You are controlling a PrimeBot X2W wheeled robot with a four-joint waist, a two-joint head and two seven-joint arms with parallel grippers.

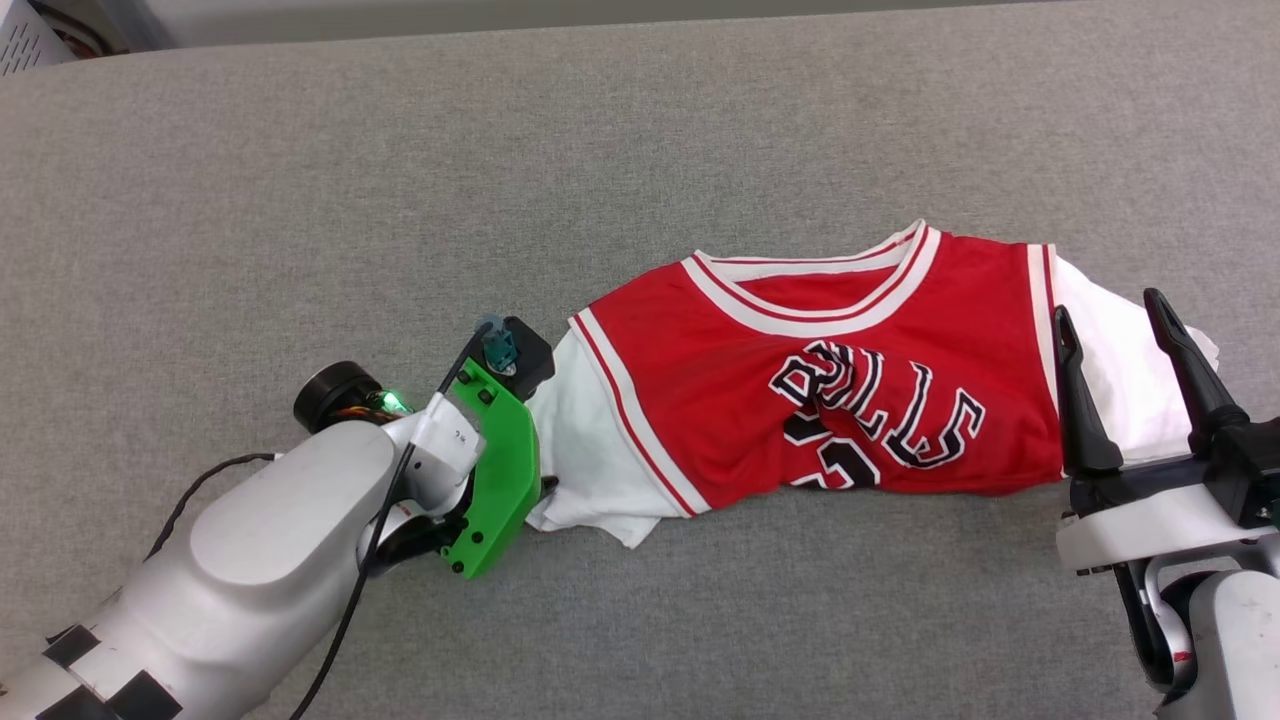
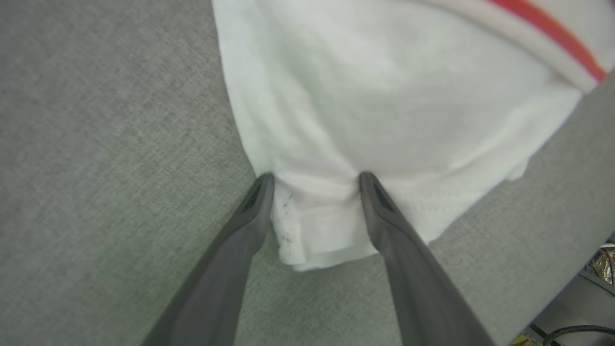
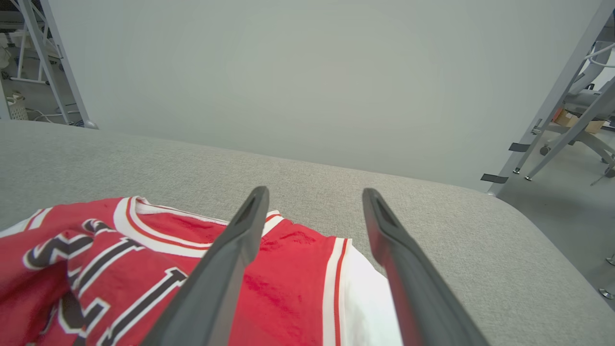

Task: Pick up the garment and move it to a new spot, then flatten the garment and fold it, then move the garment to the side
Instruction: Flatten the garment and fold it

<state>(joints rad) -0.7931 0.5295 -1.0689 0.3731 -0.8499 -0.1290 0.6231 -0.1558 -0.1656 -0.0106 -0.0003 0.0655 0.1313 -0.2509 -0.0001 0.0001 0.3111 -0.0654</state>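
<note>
The garment (image 1: 800, 400) lies chest up in the right half of the grey surface (image 1: 400, 150), well apart from its far edge. It is not flat: the lower part is bunched, so the letters are wrinkled and the number is half hidden.

The left gripper (image 2: 314, 180) has its fingers apart on the hem of the white sleeve (image 1: 580, 440) on the robot's left, with cloth between them but not yet pinched. The right gripper (image 1: 1108, 305) is wide open over the other sleeve (image 1: 1120, 360) and holds nothing.

I judge the work to be at an early stage. Flattening, folding and moving to the side all remain.
</note>
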